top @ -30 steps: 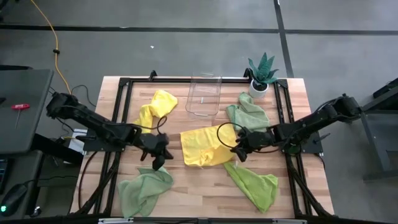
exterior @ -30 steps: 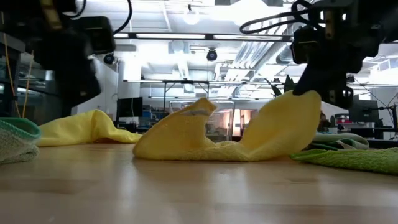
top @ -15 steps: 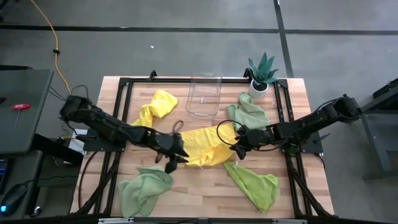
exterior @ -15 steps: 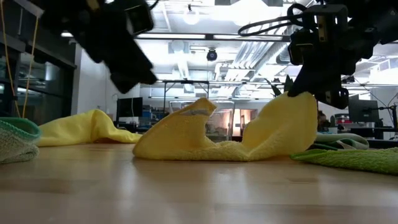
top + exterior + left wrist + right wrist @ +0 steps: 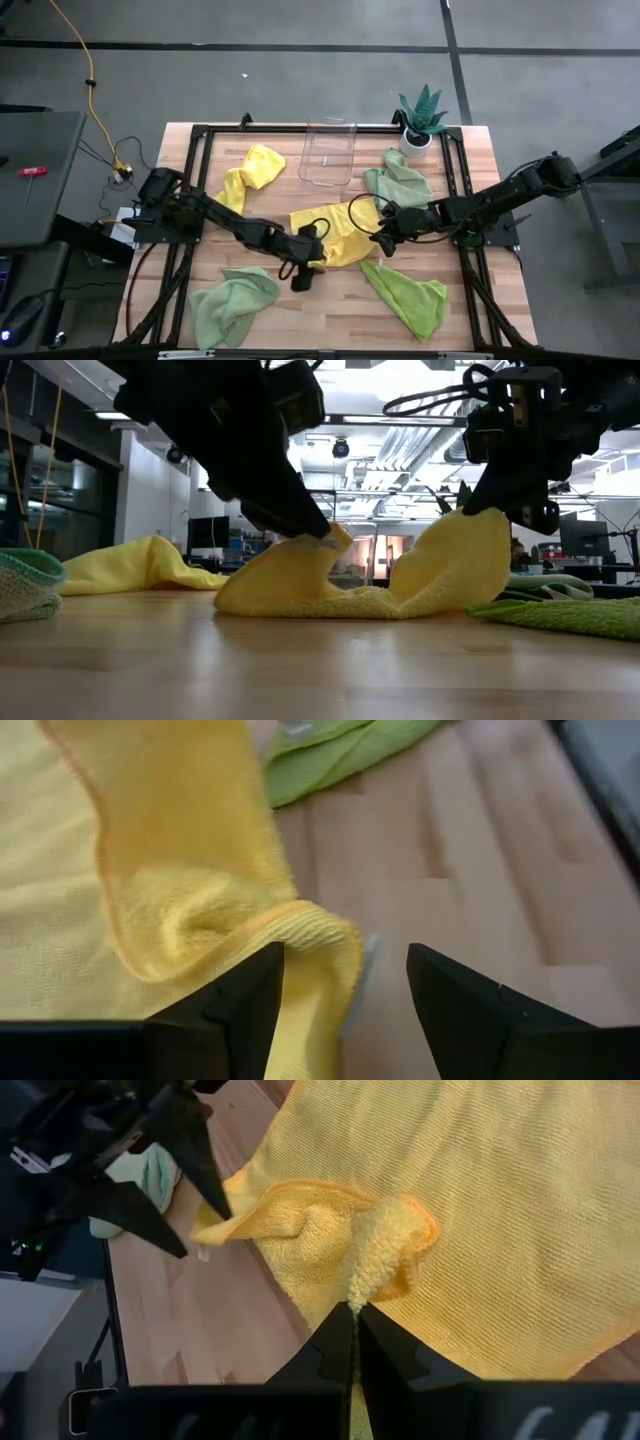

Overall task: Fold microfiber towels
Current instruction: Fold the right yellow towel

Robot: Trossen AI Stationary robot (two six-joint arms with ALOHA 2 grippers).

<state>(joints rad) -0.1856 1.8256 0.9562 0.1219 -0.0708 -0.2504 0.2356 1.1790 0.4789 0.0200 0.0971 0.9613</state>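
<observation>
the right gripper (image 5: 352, 1312) pinches one corner of the bright yellow microfiber towel (image 5: 335, 232) up, while the left gripper (image 5: 345, 985), fingers spread, straddles the opposite raised corner, seemingly to grasp it for folding.

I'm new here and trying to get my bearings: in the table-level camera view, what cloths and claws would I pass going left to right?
Mint green towel → yellow towel → left claw, open → middle yellow towel → right claw, shut on it → lime green towel.
</observation>
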